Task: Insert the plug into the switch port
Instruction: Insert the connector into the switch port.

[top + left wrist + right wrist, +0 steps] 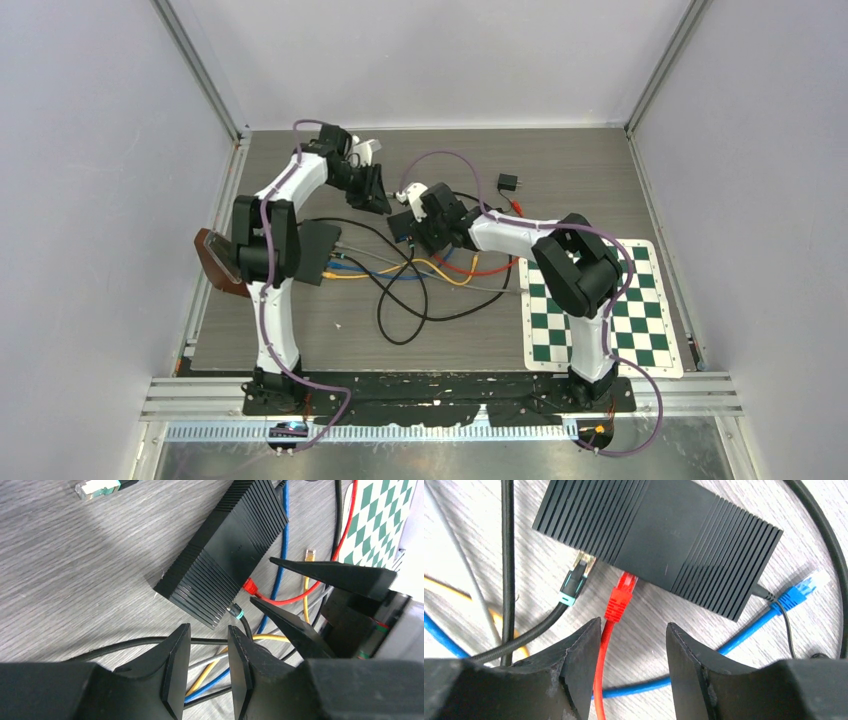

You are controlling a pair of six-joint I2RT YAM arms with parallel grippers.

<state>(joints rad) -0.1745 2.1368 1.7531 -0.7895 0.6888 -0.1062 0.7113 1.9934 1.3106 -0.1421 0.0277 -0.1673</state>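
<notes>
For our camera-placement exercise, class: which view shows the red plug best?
Right wrist: the red plug lies whole against the switch. Left wrist shows only a red sliver beside the switch; top view hides it under the right arm.

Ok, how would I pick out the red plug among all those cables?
Find the black ribbed box on the wooden table. Two plugs meet its long side, side by side. The red plug is the only all-red one; its neighbour, the black plug, has a teal collar.
</notes>
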